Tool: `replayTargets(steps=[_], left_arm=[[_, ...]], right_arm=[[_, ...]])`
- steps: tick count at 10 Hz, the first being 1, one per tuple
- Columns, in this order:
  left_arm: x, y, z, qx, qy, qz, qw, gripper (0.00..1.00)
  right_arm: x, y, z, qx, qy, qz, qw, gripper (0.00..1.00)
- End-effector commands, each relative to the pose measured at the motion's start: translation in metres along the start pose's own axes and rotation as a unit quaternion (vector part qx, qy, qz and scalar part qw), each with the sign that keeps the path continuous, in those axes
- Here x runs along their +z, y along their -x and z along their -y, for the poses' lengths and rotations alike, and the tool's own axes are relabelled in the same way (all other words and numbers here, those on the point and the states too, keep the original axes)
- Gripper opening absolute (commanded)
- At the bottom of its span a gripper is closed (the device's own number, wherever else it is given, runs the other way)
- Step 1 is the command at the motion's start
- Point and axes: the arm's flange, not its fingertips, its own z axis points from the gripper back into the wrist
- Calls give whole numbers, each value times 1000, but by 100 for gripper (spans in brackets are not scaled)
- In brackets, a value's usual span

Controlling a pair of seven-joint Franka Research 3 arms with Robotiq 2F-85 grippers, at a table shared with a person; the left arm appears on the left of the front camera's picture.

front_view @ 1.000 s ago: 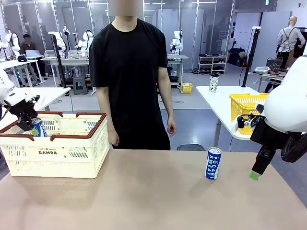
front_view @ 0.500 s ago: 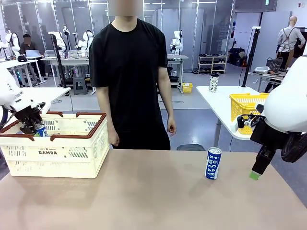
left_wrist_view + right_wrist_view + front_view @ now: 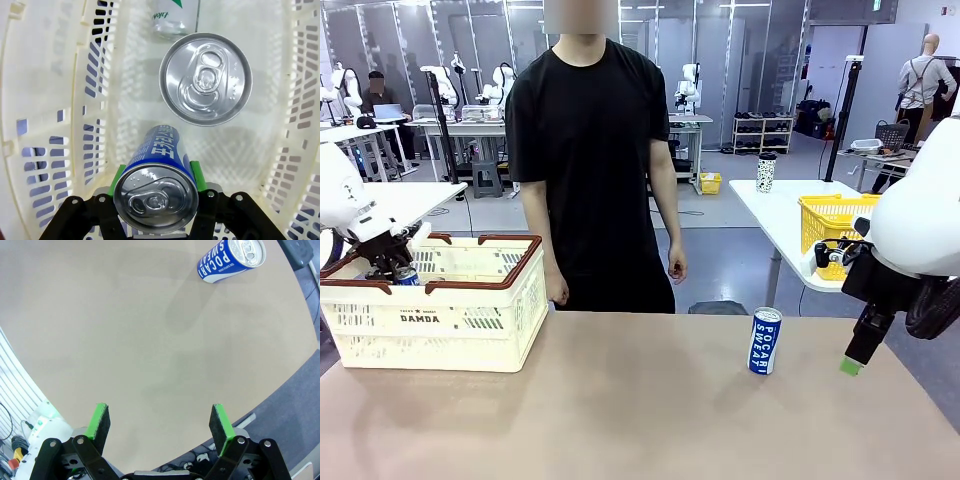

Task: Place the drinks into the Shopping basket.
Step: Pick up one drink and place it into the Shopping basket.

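My left gripper (image 3: 392,266) is down inside the cream Shopping basket (image 3: 470,318), shut on a slim blue-and-white drink can (image 3: 406,276). In the left wrist view the green pads (image 3: 194,173) clamp that can (image 3: 155,195) by its sides, top toward the camera, above the basket floor. A second can (image 3: 205,79) stands upright above it in that view, and a green-lettered can (image 3: 173,18) lies beyond. Another blue-and-white can (image 3: 764,341) stands on the table at the right; it also shows in the right wrist view (image 3: 230,259). My right gripper (image 3: 854,358) hangs open (image 3: 159,422) over the table's right edge, holding nothing.
A person in a black shirt (image 3: 588,150) stands at the far side of the table, hands down. The basket's lattice walls (image 3: 60,105) close in around the left gripper. A yellow basket (image 3: 832,222) and a speckled cup (image 3: 765,172) sit on a white table behind.
My left gripper has sunk lower into the basket with the blue can, which now shows less above the rim. The right arm and the can on the table have stayed put.
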Motion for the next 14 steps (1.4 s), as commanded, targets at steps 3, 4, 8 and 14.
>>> replayTargets(steps=[3,4,8,14], left_arm=[[-8,-4,-7,-14,15,9,1000,57],[-14,-6,-7,-15,18,7,1000,57],[-20,-8,-4,-17,28,17,999,77],[-8,-4,-1,-20,26,1,999,100]], right_arm=[[0,1,0,-1,0,-1,1000,100],[0,1,0,-1,0,-1,1000,100],[0,1,0,-1,0,-1,1000,100],[0,1,0,-1,0,-1,1000,100]])
